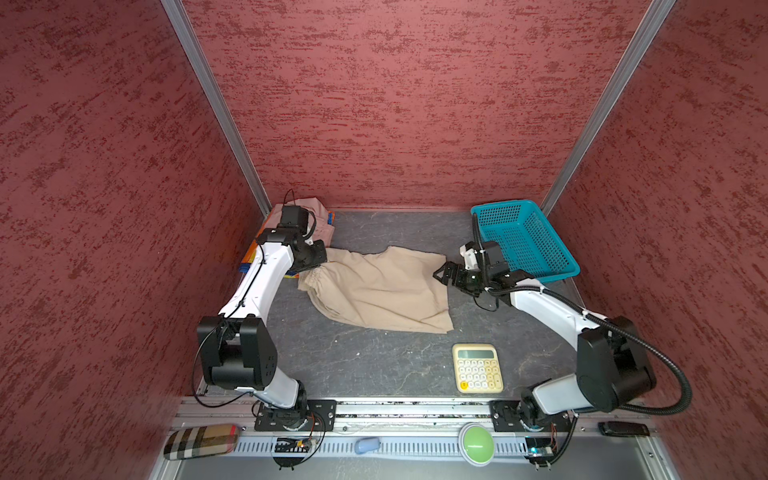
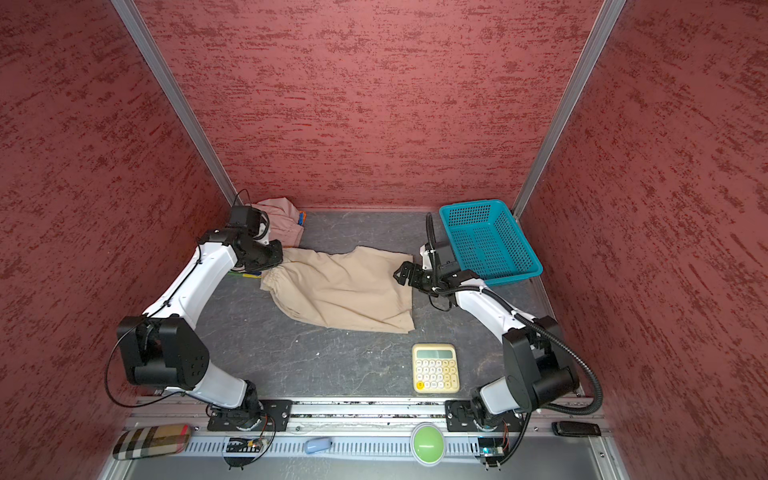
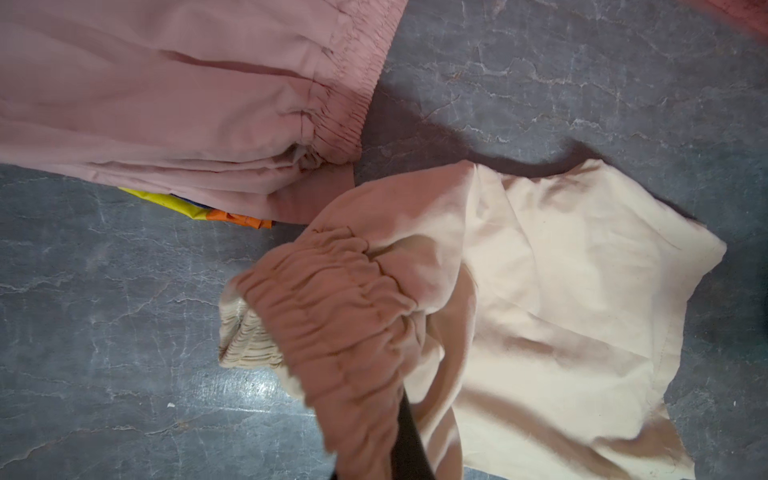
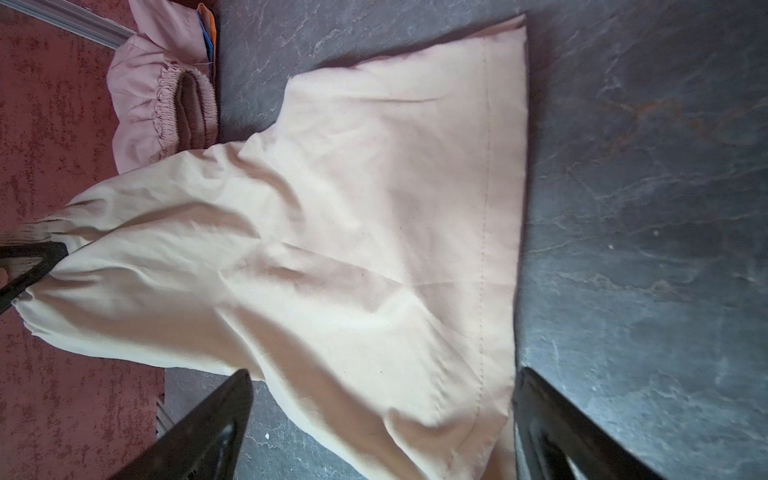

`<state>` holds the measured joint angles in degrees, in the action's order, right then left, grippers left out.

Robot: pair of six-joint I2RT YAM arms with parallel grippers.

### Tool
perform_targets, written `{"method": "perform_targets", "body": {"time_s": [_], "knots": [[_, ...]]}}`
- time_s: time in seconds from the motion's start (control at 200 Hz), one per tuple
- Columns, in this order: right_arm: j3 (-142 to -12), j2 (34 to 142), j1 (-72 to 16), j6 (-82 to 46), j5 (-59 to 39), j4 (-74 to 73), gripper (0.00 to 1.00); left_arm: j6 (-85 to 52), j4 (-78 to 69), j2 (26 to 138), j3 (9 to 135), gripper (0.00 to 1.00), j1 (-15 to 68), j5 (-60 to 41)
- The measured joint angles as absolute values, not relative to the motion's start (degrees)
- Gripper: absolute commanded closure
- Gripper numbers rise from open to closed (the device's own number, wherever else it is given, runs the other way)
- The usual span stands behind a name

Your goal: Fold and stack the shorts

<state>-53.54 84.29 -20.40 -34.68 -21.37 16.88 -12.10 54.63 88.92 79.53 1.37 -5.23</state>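
We see the dark grey table (image 1: 374, 365) boxed in by red textured walls, and the largest thing lying on it is the beige shorts (image 1: 382, 291), spread across the middle in both top views with the gathered waist toward the left and the leg hems toward the right. Next in size is the teal basket (image 1: 525, 241), standing at the far right corner with nothing visible inside it. At the far left corner we find the dusty pink shorts (image 1: 320, 218) folded and lying on top of the rainbow shorts (image 3: 224, 214), of which only yellow, orange and blue edges peek out beneath; the beige waist lies just beside this pile. A cream calculator (image 1: 477, 368) lies on the near right of the table, well apart from the clothes. The left gripper (image 3: 405, 440) is clamped tight on the beige waistband, which bunches over its dark fingers in the left wrist view and is lifted a little off the table there. The right gripper (image 4: 382, 419) stands with its jaws spread wide, hovering above the hem of the beige shorts at their right edge without pinching the fabric, one finger on each side of the cloth in the right wrist view. On the near rail we see a green round button (image 1: 476, 444) and a plaid case (image 1: 201, 441).
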Motion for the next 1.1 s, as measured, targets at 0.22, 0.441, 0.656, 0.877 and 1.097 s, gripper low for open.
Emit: {"method": "perform_targets", "body": {"time_s": [0.22, 0.441, 0.656, 0.877, 1.097], "knots": [[-53.52, 84.55, -20.45, -34.72, -21.37, 17.21, 0.01, -11.86, 54.39, 89.86, 79.18, 1.00, 1.41, -4.91], [-53.52, 87.33, -22.50, -34.76, -21.28, 17.10, 0.01, -11.53, 50.00, 97.95, 75.48, 0.51, -4.34, -7.94], [-53.52, 88.97, -23.42, -34.98, -21.43, 16.78, 0.01, -12.58, 48.69, 99.11, 73.52, 0.01, -8.84, -9.78], [-53.52, 90.54, -23.42, -34.65, -22.20, 16.10, 0.01, -14.33, 45.80, 94.35, 69.36, 0.00, -14.15, -13.87], [-53.52, 92.92, -23.42, -34.28, -23.90, 14.61, 0.01, -19.16, 41.08, 95.64, 61.67, 0.10, -23.53, -24.73]]}}
